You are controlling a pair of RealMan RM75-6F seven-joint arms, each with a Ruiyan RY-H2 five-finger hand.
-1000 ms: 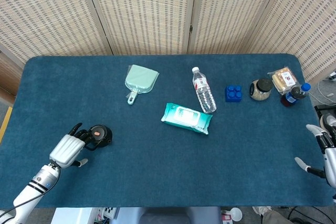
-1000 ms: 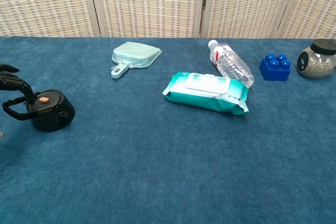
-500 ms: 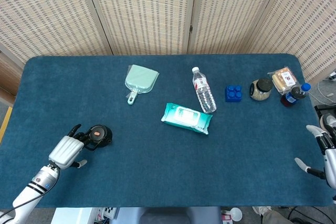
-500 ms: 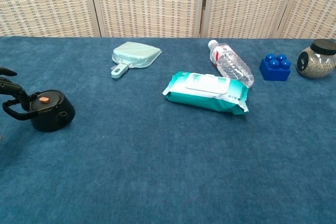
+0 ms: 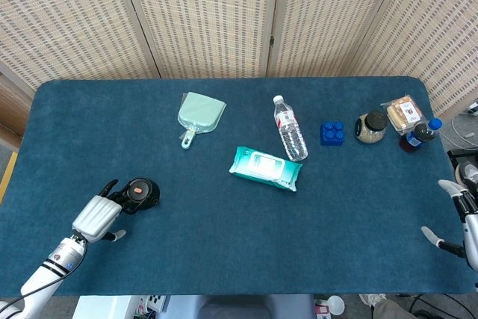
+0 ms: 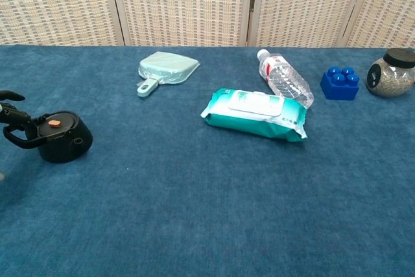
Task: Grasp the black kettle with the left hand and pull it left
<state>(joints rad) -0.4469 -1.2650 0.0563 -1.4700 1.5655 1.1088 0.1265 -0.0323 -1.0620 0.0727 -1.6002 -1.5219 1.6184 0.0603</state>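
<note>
Drawn back a touch from the black kettle (image 5: pixel 141 193) — left hand (image 5: pixel 98 217), fingers loose on its handle, grip unclear. Next: firmer hold, leftward pull.

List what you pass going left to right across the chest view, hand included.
left hand → black kettle → mint dustpan → wipes pack → water bottle → blue block → grain jar
</note>
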